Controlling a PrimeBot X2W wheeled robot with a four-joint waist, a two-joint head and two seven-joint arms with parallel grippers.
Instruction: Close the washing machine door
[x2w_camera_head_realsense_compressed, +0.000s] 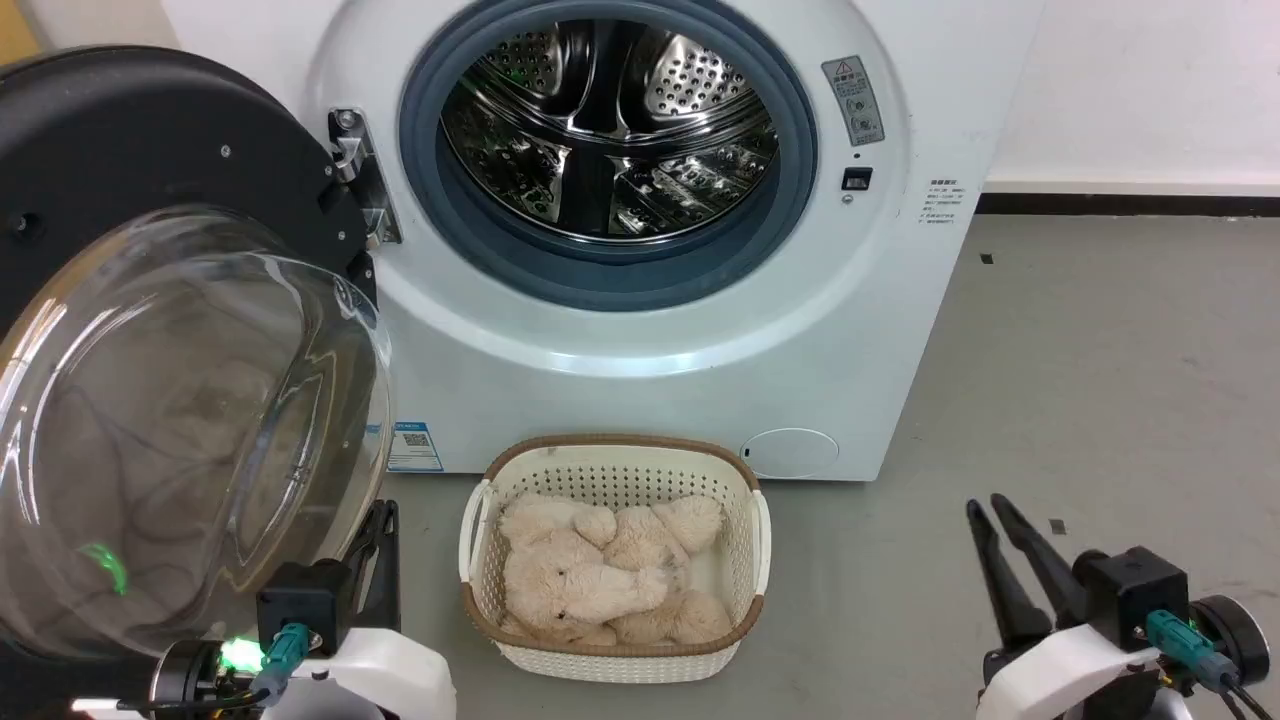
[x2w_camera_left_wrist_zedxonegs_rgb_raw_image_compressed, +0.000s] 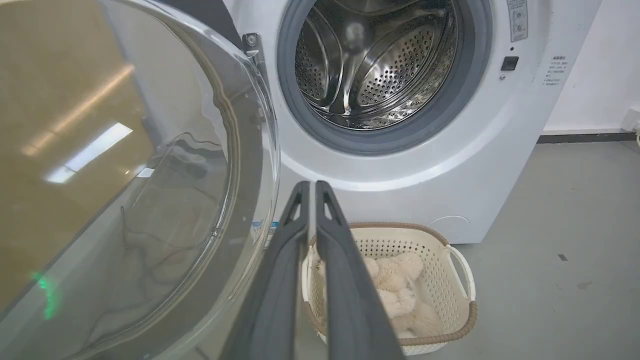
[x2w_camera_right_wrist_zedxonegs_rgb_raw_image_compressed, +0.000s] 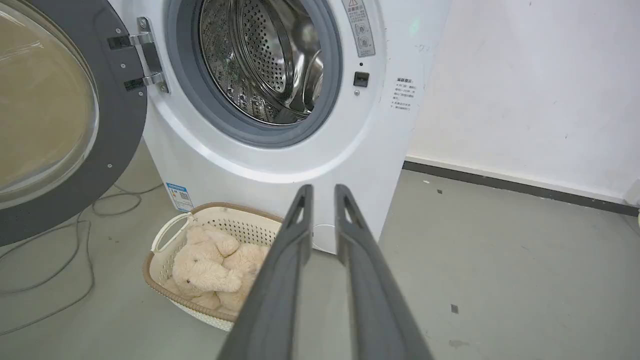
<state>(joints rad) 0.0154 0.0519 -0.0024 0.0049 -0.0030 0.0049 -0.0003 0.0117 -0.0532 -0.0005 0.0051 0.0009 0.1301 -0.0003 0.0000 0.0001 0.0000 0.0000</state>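
Trouble is lurking mainly around the laundry basket (x2w_camera_head_realsense_compressed: 610, 445). It is sitting on the floor just in front of the washing machine (x2w_camera_head_realsense_compressed: 650, 340), while the washing machine door (x2w_camera_head_realsense_compressed: 150, 130) is hanging wide open on its hinge (x2w_camera_head_realsense_compressed: 355, 170) at your left, its glass bowl bulging toward you. The door's lower rim looks to be clearing the basket, but I cannot tell by how much, so be watching that sweep.

Your left gripper (x2w_camera_left_wrist_zedxonegs_rgb_raw_image_compressed: 312, 186) is sitting low on the bowl side, just beside the door's lower edge, fingers pressed together and empty. To my eye you are needing to get round the free edge to the far face. Pushing on curved glass is risking a slip, so be aiming for the black frame.

Your right gripper (x2w_camera_head_realsense_compressed: 982, 503) is waiting at the lower right, fingers slightly parted and holding nothing, with bare floor (x2w_camera_head_realsense_compressed: 1100, 380) giving it room. Cables (x2w_camera_right_wrist_zedxonegs_rgb_raw_image_compressed: 75, 235) are trailing on the floor beneath the door, inviting a snag.
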